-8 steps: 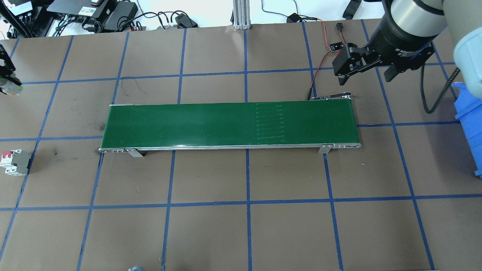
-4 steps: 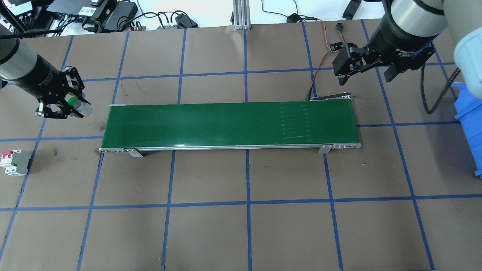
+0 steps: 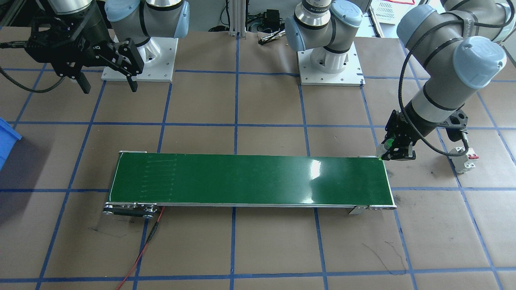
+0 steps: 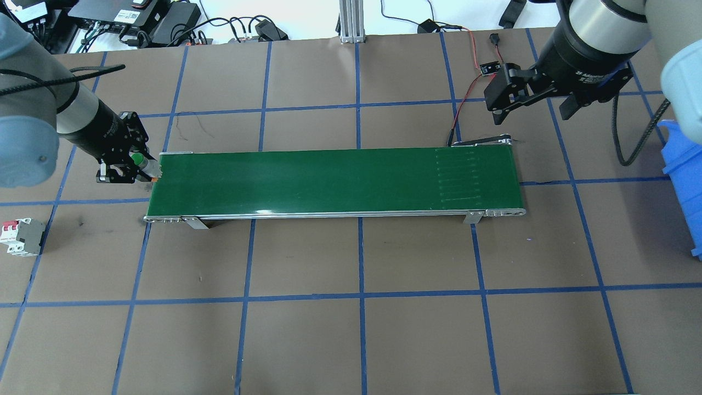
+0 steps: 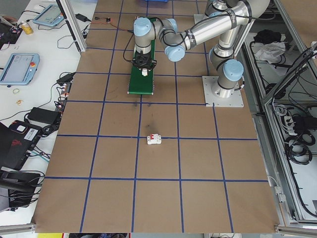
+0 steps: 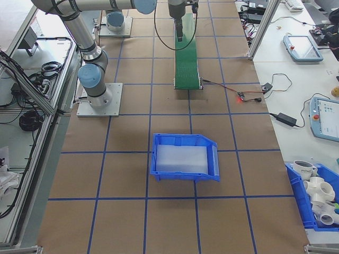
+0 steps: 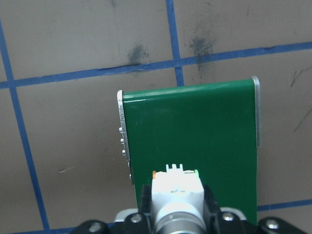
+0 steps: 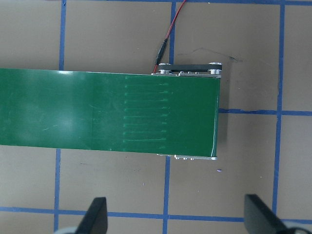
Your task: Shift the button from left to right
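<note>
Button: small switch with green cap and white base, button (image 4: 140,161) gripped in the left pincer (image 4: 130,164), held just at the left end of the belt (image 4: 329,181), not yet set down on it as far as I can tell.
Left pincer: closed on the button's white body; wrist view shows the button (image 7: 176,187) clamped between both fingers (image 7: 145,197), nose pointing over the belt's end edge.
Front view: button (image 3: 388,145) and left pincer (image 3: 397,150) sit right at the belt corner, well above the belt surface; no contact.
Right pincer: right pincer (image 4: 531,104) spread wide, holding nothing, hanging above the counter (image 4: 351,340) just beyond the belt's right end; its own camera shows both fingertips (image 8: 97,214) well apart with the belt end below.
Belt: green conveyor lying left to right across the counter, nothing riding on it.
Done: button picked up and brought to the belt's left end.
Left: release onto belt, ride or carry to the right end, right pincer takes it; blue bin (image 6: 185,157) on the right side looks like the likely drop spot, a guess.
Other: white breaker with red levers (image 4: 21,236) sits on the counter left of the belt, untouched, not part of the job.
Progress: early, roughly first third, judged from positions only.
</note>
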You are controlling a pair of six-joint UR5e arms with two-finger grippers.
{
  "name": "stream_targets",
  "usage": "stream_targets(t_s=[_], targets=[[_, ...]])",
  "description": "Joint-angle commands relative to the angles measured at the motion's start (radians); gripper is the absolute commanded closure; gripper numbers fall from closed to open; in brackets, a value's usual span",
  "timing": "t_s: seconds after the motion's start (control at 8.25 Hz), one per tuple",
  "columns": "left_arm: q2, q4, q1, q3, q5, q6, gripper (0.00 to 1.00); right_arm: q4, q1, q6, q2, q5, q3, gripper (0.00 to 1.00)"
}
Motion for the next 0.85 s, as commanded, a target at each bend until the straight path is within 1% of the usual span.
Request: stream_targets(t_s=[0.0,0.36,0.48,0.61,0.73], targets=[[-0.028,0.247,-0.002,-0.138,0.029,-0.063,0.70,0.000,0.000,0.000,0.000,0.000,0.000,0.00],[-0.086,0.241,-0.002,-0.138,0.017,-0.058,0.71,0.000,0.000,0.000,0.000,0.000,0.000,0.00],[-0.088,0.241,-0.003,-0.138,0.014,-0.059,0.71,0.002,0.000,0.000,0.000,0.000,0.000,0.00],[-0.088,0.237,-0.003,-0.138,-0.007,-0.061,0.71,0.002,0.000,0.000,0.000,0.000,0.000,0.00],[-0.088,0.235,-0.003,-0.138,-0.012,-0.063,0.72,0.002,0.000,0.000,0.000,0.000,0.001,0.00]])
